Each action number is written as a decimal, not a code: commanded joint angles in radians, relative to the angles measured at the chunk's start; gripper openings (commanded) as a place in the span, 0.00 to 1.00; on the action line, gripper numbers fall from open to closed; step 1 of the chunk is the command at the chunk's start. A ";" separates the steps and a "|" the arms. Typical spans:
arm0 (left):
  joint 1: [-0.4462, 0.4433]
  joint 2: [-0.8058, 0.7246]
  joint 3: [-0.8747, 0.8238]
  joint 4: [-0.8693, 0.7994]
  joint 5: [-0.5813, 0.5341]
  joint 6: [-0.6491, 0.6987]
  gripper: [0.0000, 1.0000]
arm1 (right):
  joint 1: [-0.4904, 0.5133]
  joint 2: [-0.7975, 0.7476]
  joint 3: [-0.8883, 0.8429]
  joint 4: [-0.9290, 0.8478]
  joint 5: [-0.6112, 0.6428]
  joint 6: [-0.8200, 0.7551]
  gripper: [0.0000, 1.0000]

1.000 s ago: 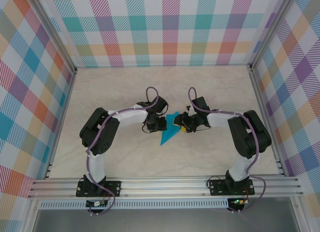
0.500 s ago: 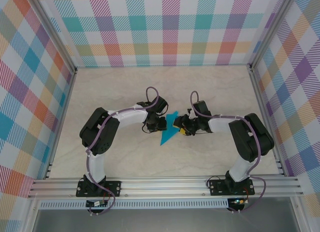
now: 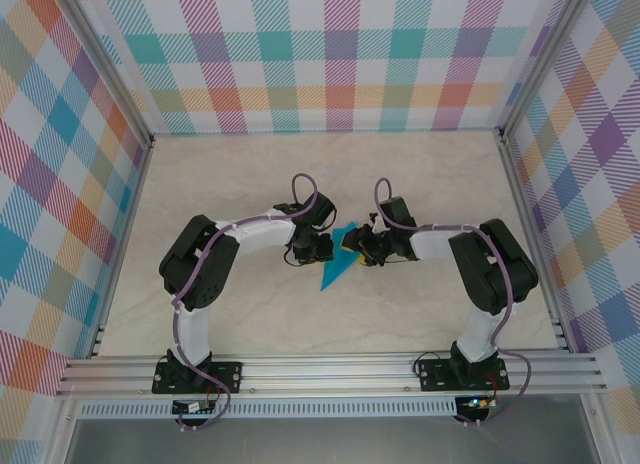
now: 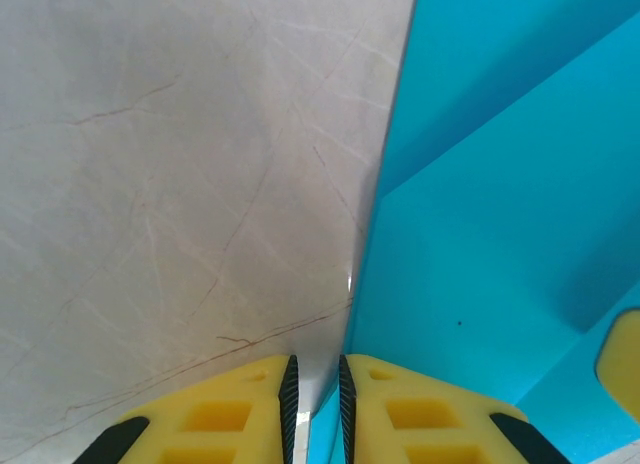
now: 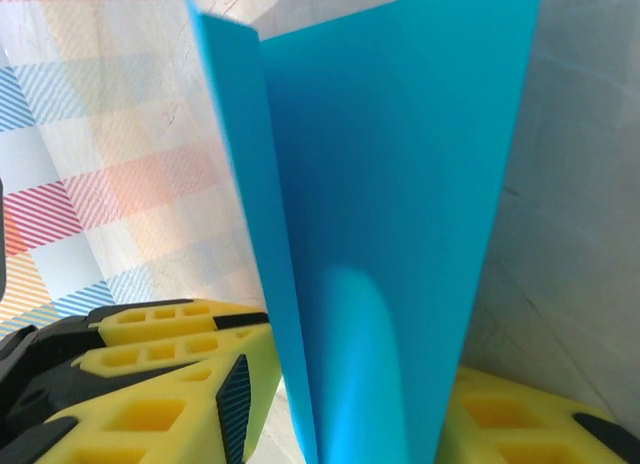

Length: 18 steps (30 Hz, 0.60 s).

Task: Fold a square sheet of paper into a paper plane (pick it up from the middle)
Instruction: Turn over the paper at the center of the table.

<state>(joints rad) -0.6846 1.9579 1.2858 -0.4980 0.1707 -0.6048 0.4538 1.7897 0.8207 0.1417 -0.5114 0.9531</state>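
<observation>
At centre, left gripper (image 4: 317, 384) rests slightly open at the edge of the creased matte teal paper plane (image 3: 335, 271); right gripper (image 5: 350, 394) is closing around it.

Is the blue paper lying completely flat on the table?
No, the paper plane is creased, a flap raised between the right gripper's yellow fingers.

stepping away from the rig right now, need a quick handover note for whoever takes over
The left gripper is slightly open at one edge of the paper plane, low over the table.
The right gripper is closing around an upright folded flap of it.
The paper sits mid-table between the grippers, already a narrow triangle with its tip toward the arm bases.
Done: the main folds look made.
Left: probably flatten the raised flap, press the creases, and let go.
</observation>
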 commanded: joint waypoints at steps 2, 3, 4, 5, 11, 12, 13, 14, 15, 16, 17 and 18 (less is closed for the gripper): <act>0.008 0.007 0.004 -0.010 0.005 0.003 0.21 | 0.008 0.034 0.054 -0.002 -0.033 -0.041 0.41; 0.008 0.007 0.004 -0.010 0.005 0.004 0.20 | 0.009 0.042 0.064 -0.010 -0.036 -0.050 0.40; 0.008 0.007 0.005 -0.010 0.005 0.003 0.21 | 0.010 0.050 0.071 -0.016 -0.037 -0.052 0.39; 0.008 0.006 0.005 -0.011 0.005 0.003 0.21 | 0.011 0.054 0.076 -0.019 -0.036 -0.057 0.38; 0.008 -0.008 -0.002 -0.001 0.014 -0.001 0.21 | 0.018 0.086 0.116 -0.058 -0.034 -0.086 0.28; 0.008 -0.013 -0.005 0.005 0.016 -0.001 0.21 | 0.017 0.090 0.122 -0.065 -0.034 -0.092 0.26; 0.008 -0.019 -0.008 0.007 0.019 -0.003 0.21 | 0.019 0.092 0.128 -0.070 -0.035 -0.097 0.25; 0.008 -0.030 -0.013 0.011 0.018 -0.004 0.21 | 0.019 0.094 0.133 -0.078 -0.034 -0.102 0.22; 0.008 -0.044 -0.020 0.014 0.015 -0.005 0.21 | 0.020 0.092 0.139 -0.087 -0.034 -0.109 0.19; 0.009 -0.058 -0.026 0.018 0.012 -0.006 0.21 | 0.020 0.089 0.143 -0.099 -0.033 -0.117 0.18; 0.008 -0.078 -0.035 0.022 0.005 -0.009 0.21 | 0.021 0.083 0.149 -0.117 -0.030 -0.130 0.16; 0.008 -0.098 -0.046 0.025 -0.002 -0.012 0.21 | 0.022 0.073 0.154 -0.136 -0.027 -0.144 0.15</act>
<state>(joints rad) -0.6838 1.9366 1.2655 -0.4866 0.1730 -0.6086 0.4667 1.8729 0.9432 0.0635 -0.5285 0.8619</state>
